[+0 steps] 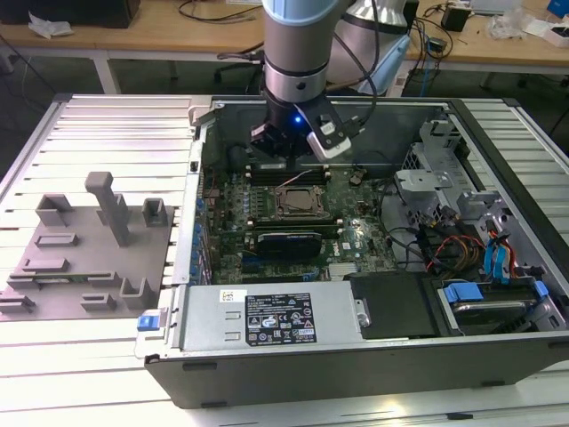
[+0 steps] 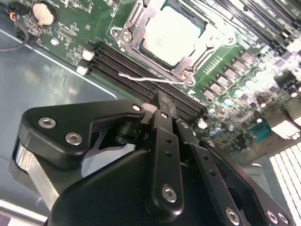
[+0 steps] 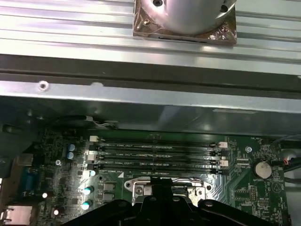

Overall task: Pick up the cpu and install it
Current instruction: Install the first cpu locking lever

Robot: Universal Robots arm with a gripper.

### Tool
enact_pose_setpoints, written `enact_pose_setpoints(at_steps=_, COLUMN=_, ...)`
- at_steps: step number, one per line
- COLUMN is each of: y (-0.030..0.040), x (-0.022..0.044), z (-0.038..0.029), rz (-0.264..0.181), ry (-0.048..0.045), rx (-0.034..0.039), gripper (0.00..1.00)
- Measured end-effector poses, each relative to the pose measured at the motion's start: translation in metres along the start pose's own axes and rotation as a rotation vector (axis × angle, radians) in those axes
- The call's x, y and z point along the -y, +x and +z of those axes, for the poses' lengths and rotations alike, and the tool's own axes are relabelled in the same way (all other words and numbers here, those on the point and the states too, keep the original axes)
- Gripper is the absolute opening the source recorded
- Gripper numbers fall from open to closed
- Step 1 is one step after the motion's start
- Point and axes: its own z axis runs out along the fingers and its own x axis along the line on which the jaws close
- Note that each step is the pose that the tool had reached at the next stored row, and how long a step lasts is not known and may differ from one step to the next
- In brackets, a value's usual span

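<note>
Second wrist view: gripper (image 2: 162, 101) fingers pressed together, nothing between them. cpu (image 2: 171, 35) sits flat in socket frame (image 2: 126, 34) on motherboard (image 2: 70, 33), just beyond fingertips, apart from them. Memory slots (image 2: 117, 61) run between fingertips and cpu. Exterior view: arm (image 1: 298, 53) hangs over open computer case (image 1: 356, 374).

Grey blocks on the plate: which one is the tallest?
The T-topped post, standing between two short blocks. It rises far above every other block, which all stay low.

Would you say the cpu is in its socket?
In: the cpu lies flat inside the socket frame in the second wrist view.
</note>
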Motion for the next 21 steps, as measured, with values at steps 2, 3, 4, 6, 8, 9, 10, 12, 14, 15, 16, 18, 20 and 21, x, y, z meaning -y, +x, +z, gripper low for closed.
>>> enact_pose_setpoints(at_steps=2, y=-0.0016, x=0.0009, z=0.0039, rz=0.000, ry=-0.0001, rx=0.0000, gripper=0.11)
enact_pose_setpoints(at_steps=3, y=-0.0018, x=0.0013, z=0.0055, rz=0.000, ry=0.0000, rx=0.0001, gripper=0.11)
enact_pose_setpoints(at_steps=4, y=-0.0018, x=0.0015, z=0.0061, rz=0.000, ry=0.0001, rx=0.0001, gripper=0.11)
enact_pose_setpoints(at_steps=6, y=-0.0020, x=0.0020, z=0.0083, rz=0.001, ry=0.0001, rx=0.0002, gripper=0.11)
enact_pose_setpoints(at_steps=8, y=-0.0035, x=0.0030, z=0.0124, rz=0.013, ry=0.0009, rx=0.0030, gripper=0.11)
enact_pose_setpoints(at_steps=9, y=-0.0040, x=0.0033, z=0.0136, rz=0.022, ry=0.0014, rx=0.0053, gripper=0.11)
enact_pose_setpoints(at_steps=10, y=-0.0042, x=0.0035, z=0.0145, rz=0.031, ry=0.0020, rx=0.0073, gripper=0.11)
enact_pose_setpoints(at_steps=12, y=-0.0047, x=0.0039, z=0.0164, rz=0.048, ry=0.0031, rx=0.0111, gripper=0.11)
enact_pose_setpoints(at_steps=14, y=-0.0051, x=0.0037, z=0.0181, rz=0.057, ry=0.0037, rx=0.0132, gripper=0.11)
enact_pose_setpoints(at_steps=15, y=-0.0052, x=0.0029, z=0.0191, rz=0.063, ry=0.0041, rx=0.0146, gripper=0.11)
enact_pose_setpoints(at_steps=16, y=-0.0052, x=0.0021, z=0.0197, rz=0.066, ry=0.0043, rx=0.0153, gripper=0.11)
enact_pose_setpoints(at_steps=18, y=-0.0052, x=-0.0008, z=0.0222, rz=0.080, ry=0.0053, rx=0.0185, gripper=0.11)
enact_pose_setpoints(at_steps=20, y=-0.0052, x=-0.0025, z=0.0246, rz=0.093, ry=0.0058, rx=0.0216, gripper=0.11)
enact_pose_setpoints(at_steps=21, y=-0.0052, x=-0.0028, z=0.0256, rz=0.095, ry=0.0061, rx=0.0227, gripper=0.11)
